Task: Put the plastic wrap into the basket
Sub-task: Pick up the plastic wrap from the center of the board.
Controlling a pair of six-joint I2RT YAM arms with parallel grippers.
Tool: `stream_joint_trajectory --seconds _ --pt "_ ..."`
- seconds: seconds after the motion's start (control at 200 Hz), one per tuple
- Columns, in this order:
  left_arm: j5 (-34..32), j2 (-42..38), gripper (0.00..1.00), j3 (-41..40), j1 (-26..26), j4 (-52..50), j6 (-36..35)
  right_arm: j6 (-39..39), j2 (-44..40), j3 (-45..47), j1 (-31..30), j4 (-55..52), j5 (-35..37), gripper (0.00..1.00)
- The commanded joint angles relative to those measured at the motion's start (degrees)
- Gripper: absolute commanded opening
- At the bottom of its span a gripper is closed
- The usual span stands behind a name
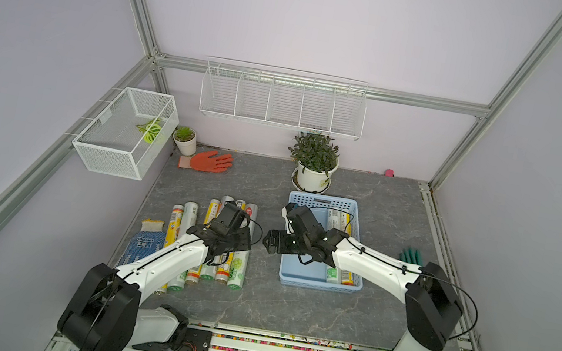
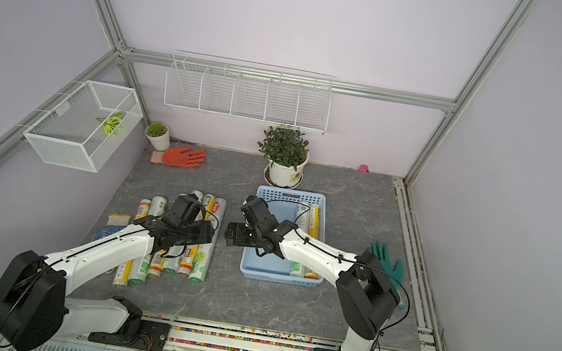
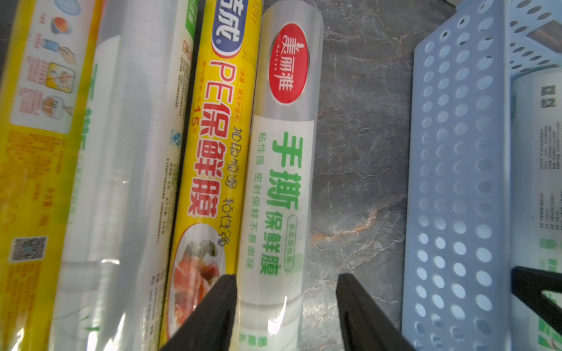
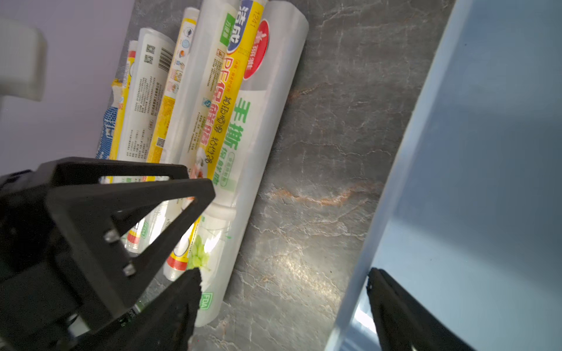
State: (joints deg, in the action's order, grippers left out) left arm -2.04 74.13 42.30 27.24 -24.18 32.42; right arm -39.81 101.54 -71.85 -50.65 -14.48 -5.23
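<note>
The left gripper (image 3: 286,276) straddles the silvery, green-lettered plastic wrap roll (image 3: 279,170), the loose roll nearest the light blue perforated plastic basket (image 3: 456,182). Its jaws are apart, not pinching. I'd centre before squeezing. The right gripper (image 4: 282,271) gapes empty at the basket's wall.

My grey marbled tabletop (image 1: 250,296) bears a row of plastic wrap rolls (image 1: 237,270) side by side at my left. The blue basket (image 1: 314,286) sits near them. Around lie an orange glove (image 1: 209,162), a dotted glove (image 1: 142,244) and a green glove (image 1: 411,256), with a small potted plant (image 1: 185,142) and a large potted plant (image 1: 312,176) at the back.
</note>
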Motion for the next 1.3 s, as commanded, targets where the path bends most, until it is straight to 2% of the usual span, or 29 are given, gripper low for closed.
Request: stream_joint_trajectory --seconds 0.0,0.15,0.31,0.545,0.655,1.02,1.125,1.295 --pt "-0.5 4.0 0.56 3.5 -0.6 -1.9 -0.7 -1.1 -0.3 -0.2 -0.1 2.0 -0.4 0.9" --pt "1.3 10.2 0.52 7.4 -0.7 -3.9 -0.8 0.2 -1.4 0.7 -0.1 0.1 2.0 0.9" --pt "2.0 14.0 0.52 8.6 -0.7 -3.8 0.0 1.0 -1.8 1.1 -0.1 -0.9 1.9 0.9" --pt "3.4 17.1 0.55 9.0 -0.7 -3.3 0.5 0.4 -1.1 2.0 -0.1 0.4 0.5 0.9" --pt "2.2 20.0 0.58 11.3 -0.6 -6.7 2.0 0.0 -1.1 2.3 -0.1 0.1 0.3 0.9" --pt "2.3 24.9 0.65 14.6 1.6 -9.9 1.2 -1.6 -2.6 4.5 -0.1 -1.5 2.6 0.9" --pt "0.5 26.1 0.61 15.6 3.3 -11.6 1.9 -2.2 -3.3 5.7 -0.1 -1.4 3.1 0.9" --pt "-0.3 25.6 0.44 16.8 4.5 -13.1 3.2 -2.8 -5.0 7.3 0.1 -1.4 3.9 0.9"
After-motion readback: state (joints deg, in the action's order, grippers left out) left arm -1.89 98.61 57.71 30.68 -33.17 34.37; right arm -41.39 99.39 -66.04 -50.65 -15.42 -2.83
